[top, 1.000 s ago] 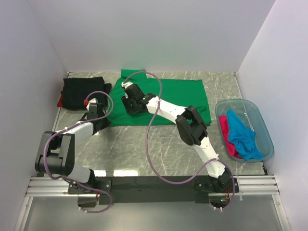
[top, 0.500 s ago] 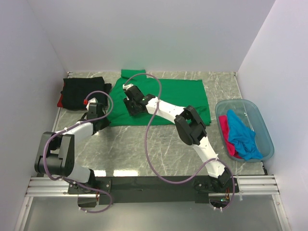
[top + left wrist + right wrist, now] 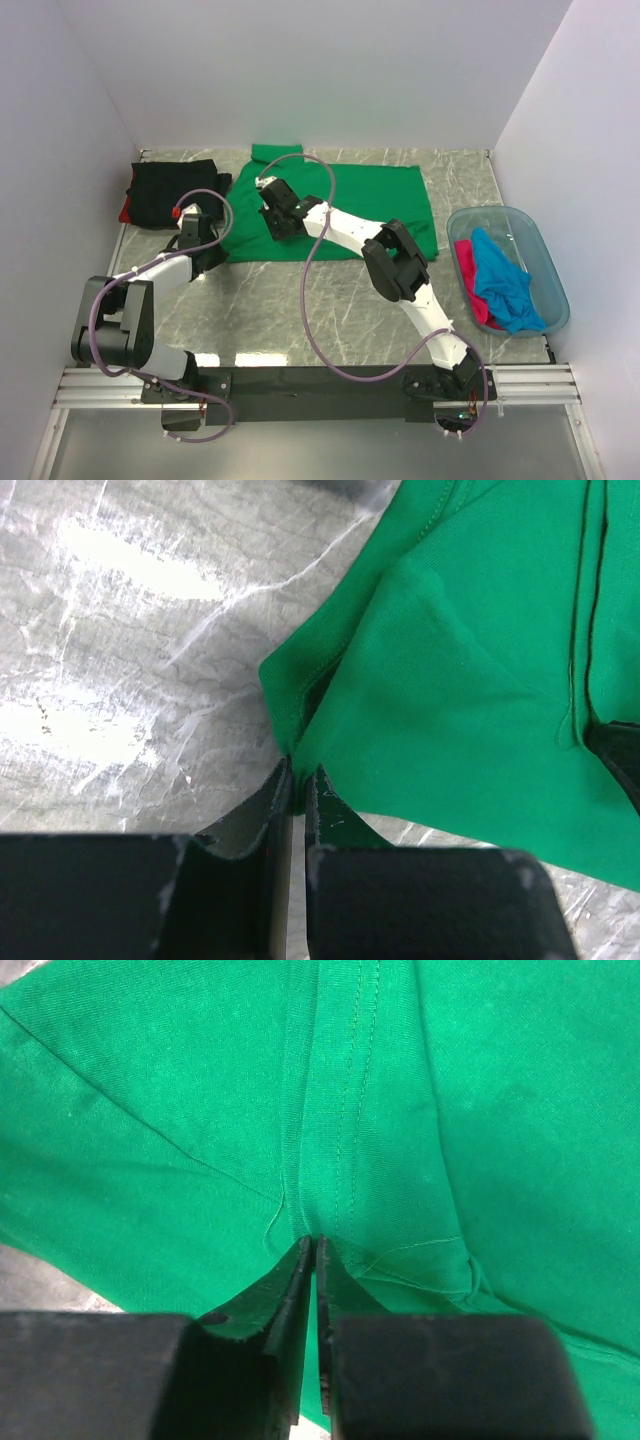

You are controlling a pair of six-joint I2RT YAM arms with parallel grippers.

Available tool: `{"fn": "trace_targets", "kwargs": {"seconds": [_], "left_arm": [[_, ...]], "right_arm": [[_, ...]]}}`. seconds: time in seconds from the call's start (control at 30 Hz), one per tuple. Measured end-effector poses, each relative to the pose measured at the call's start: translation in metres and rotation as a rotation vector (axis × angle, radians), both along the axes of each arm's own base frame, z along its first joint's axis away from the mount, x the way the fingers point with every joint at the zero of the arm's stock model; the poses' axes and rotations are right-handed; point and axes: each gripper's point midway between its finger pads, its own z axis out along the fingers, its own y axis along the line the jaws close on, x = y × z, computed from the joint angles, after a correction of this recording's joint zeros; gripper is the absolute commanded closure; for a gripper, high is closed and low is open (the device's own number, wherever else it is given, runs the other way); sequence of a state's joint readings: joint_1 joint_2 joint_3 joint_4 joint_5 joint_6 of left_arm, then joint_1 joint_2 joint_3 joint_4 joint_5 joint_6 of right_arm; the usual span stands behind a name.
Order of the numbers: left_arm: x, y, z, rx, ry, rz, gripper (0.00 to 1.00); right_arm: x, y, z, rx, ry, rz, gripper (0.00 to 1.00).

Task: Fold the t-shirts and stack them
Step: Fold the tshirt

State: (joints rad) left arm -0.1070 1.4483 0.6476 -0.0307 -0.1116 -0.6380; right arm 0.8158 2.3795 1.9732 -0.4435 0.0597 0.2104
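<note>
A bright green t-shirt (image 3: 350, 200) lies spread on the marble table, toward the back. My left gripper (image 3: 205, 240) is shut on its near left corner (image 3: 300, 730); the cloth runs into the narrow slot between the jaws. My right gripper (image 3: 275, 200) is shut on a stitched hem fold (image 3: 340, 1160) in the shirt's left part, its jaws pinching the green cloth. A folded black t-shirt (image 3: 172, 192) sits at the back left with a red t-shirt (image 3: 125, 212) peeking out under it. Blue (image 3: 505, 285) and pink (image 3: 470, 275) t-shirts lie bunched in the tub.
A translucent blue plastic tub (image 3: 555, 280) stands at the right edge of the table. White walls close the back and both sides. Grey marble tabletop (image 3: 290, 310) lies between the shirt and the arm bases.
My right gripper has shut on the green shirt's hem fold, having lowered slightly. The left gripper keeps its hold on the corner and has not moved.
</note>
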Motion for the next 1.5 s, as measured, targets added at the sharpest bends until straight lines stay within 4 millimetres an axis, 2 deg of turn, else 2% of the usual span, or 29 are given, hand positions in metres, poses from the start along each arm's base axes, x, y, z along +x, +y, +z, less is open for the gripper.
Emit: {"fn": "trace_targets", "kwargs": {"seconds": [0.1,0.3,0.47,0.63,0.77,0.8,0.87,0.9,0.93,1.0,1.1,1.2,1.33,1.4,1.5], "left_arm": [[-0.001,0.001,-0.001,-0.001,0.004,0.001,0.99],[-0.002,0.001,-0.002,-0.005,0.006,0.000,0.99],[-0.002,0.001,-0.002,-0.008,0.006,-0.002,0.99],[-0.002,0.001,-0.002,-0.010,0.007,-0.007,0.99],[-0.002,0.001,-0.002,-0.009,0.007,-0.008,0.99],[-0.002,0.001,-0.002,-0.009,0.007,-0.008,0.99],[-0.002,0.001,-0.002,-0.012,0.007,-0.010,0.99],[-0.002,0.001,-0.002,-0.014,0.007,-0.011,0.99],[-0.002,0.001,-0.002,-0.014,0.008,-0.012,0.99],[-0.002,0.001,-0.002,-0.014,0.008,-0.012,1.00],[-0.002,0.001,-0.002,-0.014,0.008,-0.012,0.99],[-0.002,0.001,-0.002,-0.014,0.008,-0.012,0.99],[-0.002,0.000,-0.002,-0.017,0.008,-0.013,1.00],[-0.002,0.000,-0.002,-0.018,0.008,-0.013,0.99],[-0.002,0.000,-0.002,-0.021,0.008,-0.013,0.99]], "right_arm": [[-0.001,0.000,-0.001,0.000,0.007,0.005,1.00],[-0.003,0.001,-0.002,0.007,0.017,0.001,1.00],[0.004,-0.004,0.000,0.025,0.026,-0.036,1.00],[0.036,-0.020,0.020,0.067,0.000,-0.115,1.00],[0.074,-0.047,0.036,0.098,-0.042,-0.201,1.00],[0.081,-0.055,0.038,0.101,-0.045,-0.220,0.98],[0.092,-0.068,0.041,0.108,-0.049,-0.255,0.82],[0.098,-0.074,0.044,0.114,-0.052,-0.275,0.62],[0.104,-0.081,0.047,0.115,-0.059,-0.294,0.54],[0.114,-0.089,0.055,0.120,-0.081,-0.316,0.43],[0.122,-0.098,0.061,0.124,-0.109,-0.341,0.38],[0.104,-0.117,0.051,0.083,-0.092,-0.358,0.37],[0.060,-0.158,0.041,-0.004,-0.055,-0.392,0.37],[0.034,-0.181,0.048,-0.030,-0.050,-0.419,0.37],[0.008,-0.214,0.059,-0.051,-0.067,-0.487,0.36]]}}
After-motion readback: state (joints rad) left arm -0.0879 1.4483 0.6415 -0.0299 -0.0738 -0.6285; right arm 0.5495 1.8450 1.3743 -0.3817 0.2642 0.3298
